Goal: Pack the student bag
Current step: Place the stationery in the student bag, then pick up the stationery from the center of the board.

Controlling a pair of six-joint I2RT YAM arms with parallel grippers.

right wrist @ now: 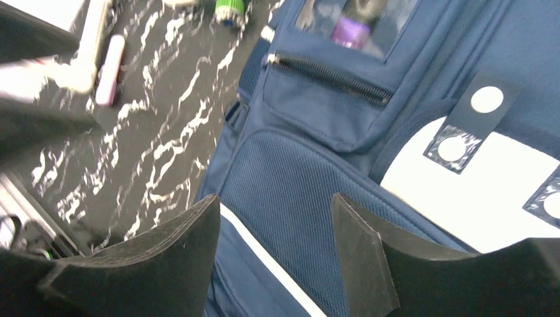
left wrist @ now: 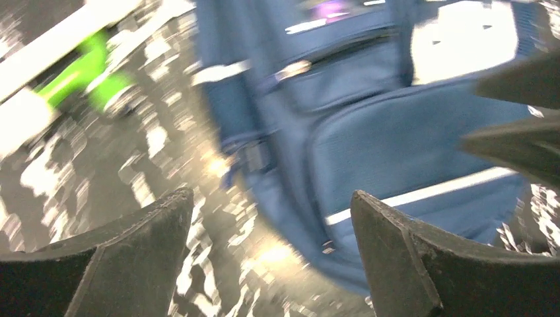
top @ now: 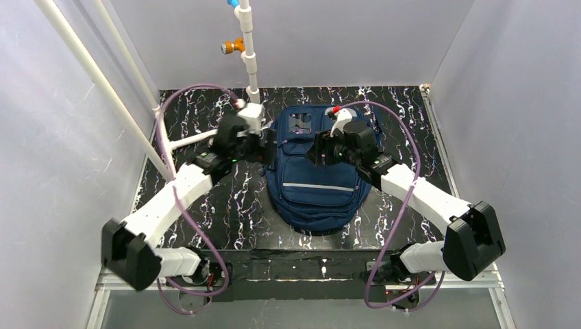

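The student bag (top: 315, 178) is a navy backpack lying flat on the black marbled table (top: 205, 212), front up, with its clear pocket window (top: 300, 123) at the far end. My left gripper (top: 268, 147) hovers at the bag's upper left edge, jaws wide apart and empty. In its blurred wrist view the bag (left wrist: 396, 139) lies ahead of the left gripper (left wrist: 271, 205). My right gripper (top: 318, 152) is over the bag's upper middle, open with nothing between its fingers. Its wrist view shows the right gripper (right wrist: 276, 205) above the mesh pocket (right wrist: 290, 185), a zip (right wrist: 330, 78) and something purple behind the window (right wrist: 350, 30).
White pipes (top: 248, 55) with an orange fitting (top: 233, 46) rise at the back, and another pipe (top: 103, 82) slants along the left wall. A pink-and-white stick (right wrist: 109, 69) lies on the table left of the bag, where a white pipe has a green fitting. Grey walls close three sides.
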